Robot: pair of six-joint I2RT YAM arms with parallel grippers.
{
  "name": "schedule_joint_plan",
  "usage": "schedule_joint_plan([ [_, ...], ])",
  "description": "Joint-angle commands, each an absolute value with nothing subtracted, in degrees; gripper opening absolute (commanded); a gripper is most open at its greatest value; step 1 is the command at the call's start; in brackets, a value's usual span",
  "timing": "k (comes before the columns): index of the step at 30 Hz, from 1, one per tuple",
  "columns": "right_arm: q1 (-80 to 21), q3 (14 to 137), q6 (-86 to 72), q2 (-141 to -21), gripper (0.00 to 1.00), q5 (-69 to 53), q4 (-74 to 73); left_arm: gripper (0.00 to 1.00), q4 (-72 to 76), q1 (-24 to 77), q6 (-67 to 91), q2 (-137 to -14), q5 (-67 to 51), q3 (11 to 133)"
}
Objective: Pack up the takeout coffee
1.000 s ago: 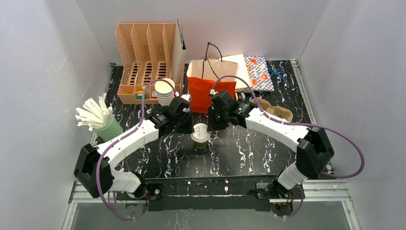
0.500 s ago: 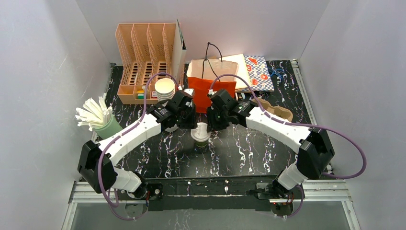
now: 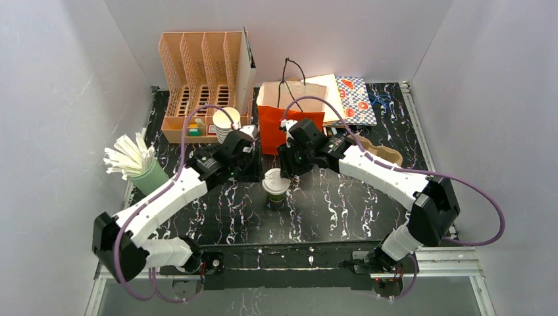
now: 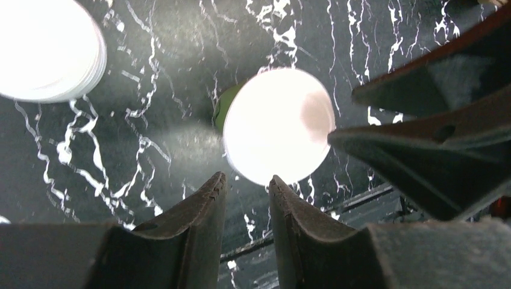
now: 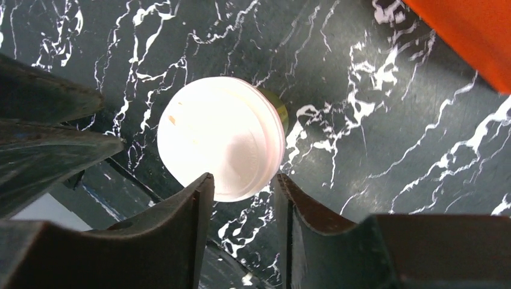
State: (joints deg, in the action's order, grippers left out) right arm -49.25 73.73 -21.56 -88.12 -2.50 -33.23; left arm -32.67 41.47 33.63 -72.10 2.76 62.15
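1. While both arms are stretched over the black marble table (image 3: pixel 342 204), I see at its far left a pale green cup (image 3: pixel 150 179) stuffed with white wrapped straws (image 3: pixel 128 157).
2. Behind that stands a peach desk organiser (image 3: pixel 201 79) with small coloured bits in its low front slots; I cannot tell what they are. A stack of lidless white cups (image 3: pixel 226 125) sits just in front of it.
3. My left gripper (image 4: pixel 247 177) has its fingers parted only narrowly, with nothing between them. It hangs just left of the coffee.
4. The takeout coffee (image 3: pixel 275 184), a dark green cup under a white lid, stands upright mid-table between the two grippers, touched by neither.
5. My right gripper (image 5: pixel 244 177) is also parted a little and empty, just right of the cup.
6. An orange bag (image 3: pixel 289 128) stands upright close behind the cup; I cannot see its contents. A pulp cup carrier (image 3: pixel 381 153) lies further right, partly hidden by the right arm.
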Motion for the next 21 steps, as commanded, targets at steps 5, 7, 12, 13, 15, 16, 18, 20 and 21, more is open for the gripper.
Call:
schedule_joint_plan([
  [5, -49.49, 74.38, -7.51, -81.88, 0.98, -10.02, -24.49, 0.31, -37.01, 40.72, 35.73, -61.69, 6.95, 56.42],
  [7, -49.56, 76.74, -4.77, -82.82, 0.98, -13.06, -26.25, 0.31, -35.90, 39.21, 36.19, -60.51, 6.26, 54.85],
  [12, -50.37, 81.98, 2.56, -86.86, 0.98, -16.18, -31.90, 0.31, -31.70, 35.56, 37.23, -59.23, 0.16, 51.64],
  [13, -50.45, 82.57, 3.30, -87.58, 0.98, -16.80, -32.39, 0.31, -30.96, 34.91, 37.38, -59.32, -0.82, 50.98],
  [15, -50.50, 83.59, 3.76, -88.99, 0.98, -16.92, -33.04, 0.30, -29.24, 33.76, 37.85, -59.20, -3.28, 49.70],
  [16, -50.52, 83.97, 3.85, -89.68, 0.98, -16.55, -33.24, 0.30, -28.21, 33.16, 38.22, -59.04, -4.09, 49.00],
  [18, -50.45, 84.34, 3.91, -90.83, 0.98, -16.27, -33.52, 0.31, -26.17, 32.28, 39.09, -58.81, -5.69, 47.77],
  [20, -50.45, 84.00, 3.91, -91.48, 0.98, -15.93, -33.12, 0.32, -24.50, 31.71, 39.72, -58.84, -7.25, 46.82],
  [21, -50.47, 83.88, 3.94, -91.82, 0.98, -16.06, -32.86, 0.32, -23.90, 31.53, 39.92, -59.00, -7.65, 46.49],
])
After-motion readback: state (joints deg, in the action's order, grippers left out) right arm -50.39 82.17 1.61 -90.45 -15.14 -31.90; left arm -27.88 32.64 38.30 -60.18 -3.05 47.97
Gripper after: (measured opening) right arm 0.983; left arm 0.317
